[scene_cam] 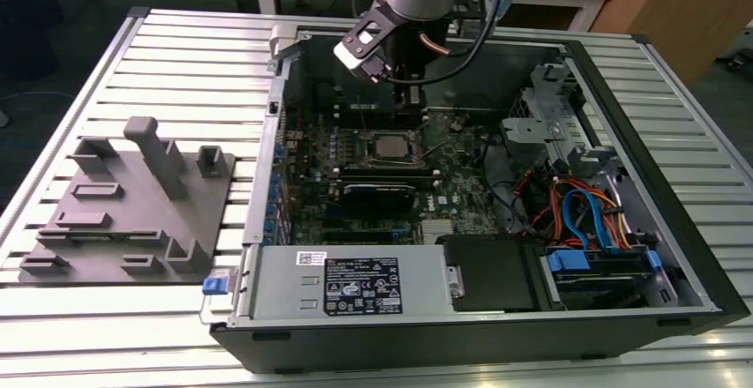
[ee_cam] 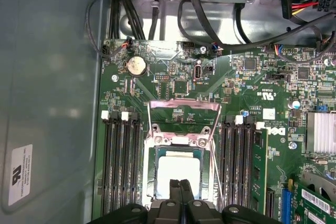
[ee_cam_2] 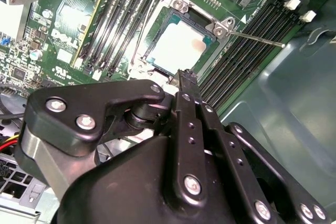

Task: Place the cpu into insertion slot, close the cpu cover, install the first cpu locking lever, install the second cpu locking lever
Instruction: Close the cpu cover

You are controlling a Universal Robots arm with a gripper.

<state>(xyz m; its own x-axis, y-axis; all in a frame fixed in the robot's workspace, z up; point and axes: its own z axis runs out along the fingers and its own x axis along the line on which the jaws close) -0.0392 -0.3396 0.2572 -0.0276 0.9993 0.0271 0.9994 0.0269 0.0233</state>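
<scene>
Hanging over the open black computer case (scene_cam: 471, 348) in the upper middle of the exterior view, the arm's black two-fingered gripper (ee_cam: 181, 184) points down at the green circuit board (ee_cam: 231, 95). Its fingers (ee_cam: 175, 192) are pressed together along all their visible length and pinch nothing.

The cpu, a small flat square chip with a pale silver-grey metal top (ee_cam: 178, 174), lies seated flat in the insertion slot, the small dark square socket with a silvery rim (ee_cam: 151, 171). The first step therefore looks done. In both wrist views the fingertips sit at the slot's near edge, hovering clear above it. They do not touch the rim.

The relation that matters is a straight line. The fingertips come first and the cpu lies directly beyond them. Beyond that is the cpu cover, a thin square silvery metal frame with a large open centre (ee_cam: 184, 105), on the far side of the slot from the gripper. The cover is swung back off the socket, apparently hinged at that far edge, which leaves the chip bare; it is not closed. Its hinge line runs across the line of the fingers, and its free edge lies farthest from the fingertips.

A thin silvery wire lever (ee_cam_2: 257, 39) stands loose and does not look latched. It angles out over the long black memory slots (ee_cam_2: 247, 64) beside the socket.
</scene>
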